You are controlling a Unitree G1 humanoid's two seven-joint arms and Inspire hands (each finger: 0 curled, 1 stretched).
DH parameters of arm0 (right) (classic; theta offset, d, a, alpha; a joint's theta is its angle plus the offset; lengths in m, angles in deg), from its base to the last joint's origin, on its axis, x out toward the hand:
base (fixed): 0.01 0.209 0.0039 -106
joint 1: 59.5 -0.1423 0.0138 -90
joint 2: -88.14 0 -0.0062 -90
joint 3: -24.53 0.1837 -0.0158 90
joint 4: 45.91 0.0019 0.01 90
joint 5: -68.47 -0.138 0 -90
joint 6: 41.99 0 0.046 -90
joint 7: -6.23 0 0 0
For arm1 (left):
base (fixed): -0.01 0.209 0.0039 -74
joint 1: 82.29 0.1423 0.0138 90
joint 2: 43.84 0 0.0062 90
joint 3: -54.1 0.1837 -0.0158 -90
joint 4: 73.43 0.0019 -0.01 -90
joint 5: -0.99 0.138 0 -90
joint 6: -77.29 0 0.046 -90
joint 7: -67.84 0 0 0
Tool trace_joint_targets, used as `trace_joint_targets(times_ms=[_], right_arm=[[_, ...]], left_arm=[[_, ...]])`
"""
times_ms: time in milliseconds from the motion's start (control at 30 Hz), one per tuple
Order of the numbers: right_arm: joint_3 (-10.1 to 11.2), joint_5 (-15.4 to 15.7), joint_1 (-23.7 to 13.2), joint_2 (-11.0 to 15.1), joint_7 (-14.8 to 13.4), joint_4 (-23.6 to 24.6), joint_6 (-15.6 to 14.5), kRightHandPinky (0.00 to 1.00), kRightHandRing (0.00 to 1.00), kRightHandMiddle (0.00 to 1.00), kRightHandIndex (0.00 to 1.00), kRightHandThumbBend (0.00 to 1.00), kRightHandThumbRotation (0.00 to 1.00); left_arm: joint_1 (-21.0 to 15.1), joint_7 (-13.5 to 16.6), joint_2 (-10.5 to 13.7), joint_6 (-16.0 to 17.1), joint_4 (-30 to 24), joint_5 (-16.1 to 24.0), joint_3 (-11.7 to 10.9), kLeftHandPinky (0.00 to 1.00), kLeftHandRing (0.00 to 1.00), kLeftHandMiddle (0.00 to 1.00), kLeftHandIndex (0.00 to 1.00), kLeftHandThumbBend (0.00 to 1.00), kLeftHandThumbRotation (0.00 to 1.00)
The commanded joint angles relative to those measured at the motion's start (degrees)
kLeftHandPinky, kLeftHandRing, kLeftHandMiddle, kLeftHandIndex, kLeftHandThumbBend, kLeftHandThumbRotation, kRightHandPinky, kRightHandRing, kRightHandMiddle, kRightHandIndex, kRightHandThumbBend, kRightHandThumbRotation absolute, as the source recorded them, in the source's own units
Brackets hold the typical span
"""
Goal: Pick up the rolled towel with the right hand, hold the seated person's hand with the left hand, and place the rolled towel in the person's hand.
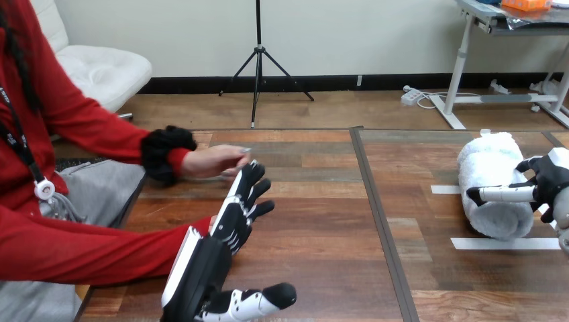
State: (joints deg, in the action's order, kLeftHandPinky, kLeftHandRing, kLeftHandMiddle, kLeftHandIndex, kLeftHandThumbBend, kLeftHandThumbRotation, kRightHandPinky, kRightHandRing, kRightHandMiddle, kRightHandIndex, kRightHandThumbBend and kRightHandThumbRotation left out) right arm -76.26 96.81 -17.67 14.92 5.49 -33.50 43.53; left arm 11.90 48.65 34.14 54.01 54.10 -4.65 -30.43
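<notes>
Scene: A humanoid robot works at a wooden table [322, 228] with a person seated along the frame's left side.

Rolled towel: The white rolled towel [488, 176] lies at the right of the frame, resting on the table between two strips of white tape [500, 243]. It appears not yet lifted.

Right hand: At the right edge, the right hand [549, 180] is at the towel's right side, not yet clamped. One finger lies across its near face and others curl over the top.

Left hand: Low and left of centre, the left hand [231, 221] reaches forward with its fingers straight and slightly spread, the thumb out to the side. It holds nothing.

Person's hand: The person's hand [213, 161] hovers above the table, left of centre, just beyond the left hand's fingertips. Contact between the two cannot be told, and no robot finger wraps round it.

Done: The right hand is at the towel, and the left hand is up close to the person's hand.

Left to do: By these signs the task is in its early part. The towel must be gripped and raised, the person's hand held by the left hand, and the towel carried across the frame from right to left and set in that hand.
</notes>
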Motion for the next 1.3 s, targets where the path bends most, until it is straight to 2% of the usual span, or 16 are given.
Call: trace_joint_targets(times_ms=[0, 233, 433, 600, 700, 767, 900, 1267], right_arm=[[1.1, -1.8, 0.6, -4.8, -0.4, -0.6, 1.0, 0.54, 0.70, 0.74, 0.73, 0.98, 0.32], [1.9, -3.3, 0.5, -5.9, -1.7, -0.4, 1.4, 0.43, 0.52, 0.62, 0.68, 0.98, 0.19], [1.8, -3.7, 0.1, -6.8, -2.4, -0.2, 1.3, 0.38, 0.46, 0.59, 0.63, 0.97, 0.07], [2.1, -4.3, 0.0, -7.2, -2.3, 0.0, 1.9, 0.35, 0.44, 0.58, 0.61, 0.96, 0.02], [2.3, -4.8, 0.1, -7.3, -2.1, 0.3, 3.0, 0.36, 0.45, 0.57, 0.57, 0.95, 0.01], [2.2, -4.7, 0.1, -7.3, -2.0, 0.3, 3.5, 0.47, 0.58, 0.64, 0.52, 0.94, 0.01], [2.1, -4.7, 0.1, -7.4, -1.6, 0.5, 4.7, 0.58, 0.68, 0.69, 0.49, 0.93, 0.00], [1.3, -4.3, 0.3, -7.4, -1.0, 1.3, 8.0, 0.68, 0.78, 0.76, 0.46, 0.89, 0.00]], left_arm=[[-1.8, 0.5, 0.1, -0.1, -3.0, -0.3, -0.3, 0.88, 0.96, 0.99, 1.00, 1.00, 0.56], [-2.4, 0.7, -0.3, -0.2, -2.7, 0.1, -0.2, 0.88, 0.95, 0.99, 0.99, 1.00, 0.56], [-3.0, 0.5, -0.5, -0.2, -2.5, -0.2, 0.2, 0.88, 0.95, 0.99, 0.98, 1.00, 0.56], [-3.4, 0.7, -0.7, -0.1, -2.3, 0.1, 0.2, 0.88, 0.95, 0.99, 0.98, 1.00, 0.56], [-3.6, 0.8, -0.8, -0.2, -2.3, 0.4, 0.1, 0.88, 0.95, 0.99, 0.98, 1.00, 0.56], [-3.8, 0.9, -0.8, -0.3, -2.2, 0.5, 0.1, 0.88, 0.95, 0.99, 0.98, 1.00, 0.56], [-4.2, 0.8, -1.0, -0.4, -1.8, 0.4, 0.2, 0.88, 0.95, 0.99, 0.99, 1.00, 0.56], [-4.6, 0.8, -1.3, -0.7, -1.5, 0.2, 0.2, 0.88, 0.96, 0.99, 0.98, 1.00, 0.54]])
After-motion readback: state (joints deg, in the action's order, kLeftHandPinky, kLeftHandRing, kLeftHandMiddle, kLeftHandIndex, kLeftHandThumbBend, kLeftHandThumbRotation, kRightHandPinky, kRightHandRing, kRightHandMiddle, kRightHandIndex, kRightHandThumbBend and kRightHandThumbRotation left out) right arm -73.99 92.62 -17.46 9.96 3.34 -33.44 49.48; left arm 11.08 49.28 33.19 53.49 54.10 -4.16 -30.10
